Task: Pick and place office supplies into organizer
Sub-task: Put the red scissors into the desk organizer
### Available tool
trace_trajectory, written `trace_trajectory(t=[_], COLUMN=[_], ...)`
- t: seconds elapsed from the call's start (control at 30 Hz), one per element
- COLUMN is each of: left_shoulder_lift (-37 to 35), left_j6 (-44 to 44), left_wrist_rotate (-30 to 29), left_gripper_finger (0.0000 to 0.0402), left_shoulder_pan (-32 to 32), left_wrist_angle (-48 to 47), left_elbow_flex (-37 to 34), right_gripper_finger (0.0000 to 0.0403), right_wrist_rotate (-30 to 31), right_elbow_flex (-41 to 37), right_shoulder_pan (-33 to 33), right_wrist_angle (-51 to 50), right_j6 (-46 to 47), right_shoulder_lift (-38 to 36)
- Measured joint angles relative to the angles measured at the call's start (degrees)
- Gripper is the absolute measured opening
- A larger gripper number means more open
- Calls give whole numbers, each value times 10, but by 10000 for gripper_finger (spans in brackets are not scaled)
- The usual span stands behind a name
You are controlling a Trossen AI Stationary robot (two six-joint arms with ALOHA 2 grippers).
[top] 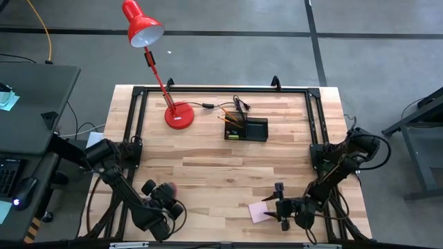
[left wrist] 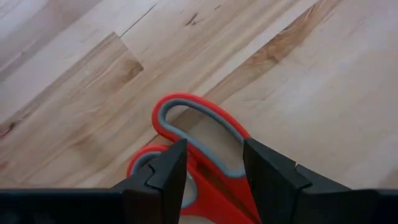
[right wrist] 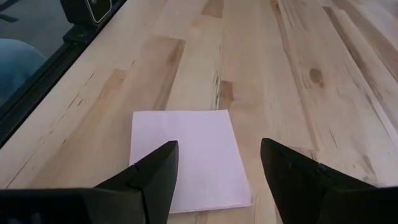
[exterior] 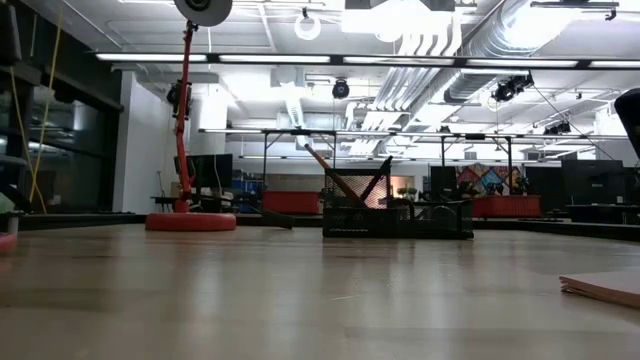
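The organizer (top: 247, 129) holds pencils (top: 229, 119) in its left compartment.

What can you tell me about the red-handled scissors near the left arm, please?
The scissors show only their handle end: two red plastic-looking loops lined in grey, one larger than the other. They lie flat on the light wooden table, near its front left. The left hand is right over them, its dark fingers open and straddling the handles; whether the fingers touch them cannot be told. The blades are hidden under the hand.
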Motion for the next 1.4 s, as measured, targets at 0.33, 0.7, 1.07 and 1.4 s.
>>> trace_trajectory(t=[0.33,0.7,1.07,1.4], left_shoulder_lift=[21,21,18,19], left_j6=[1,142,452,533], left_wrist_rotate=[-13,-51,-24,-7], left_gripper_finger=[147,147,147,147], left_shoulder_pan=[0,46,121,136], left_wrist_angle=[22,92,201,213], left_elbow_flex=[0,0,1,1], right_gripper_finger=[220,220,220,220], right_wrist_rotate=[-3,6,15,15], right_elbow_flex=[0,0,0,0], right_shoulder_pan=[18,19,19,19], right_wrist_angle=[0,0,0,-3], right_j6=[4,7,11,38], right_shoulder_lift=[0,0,0,0])
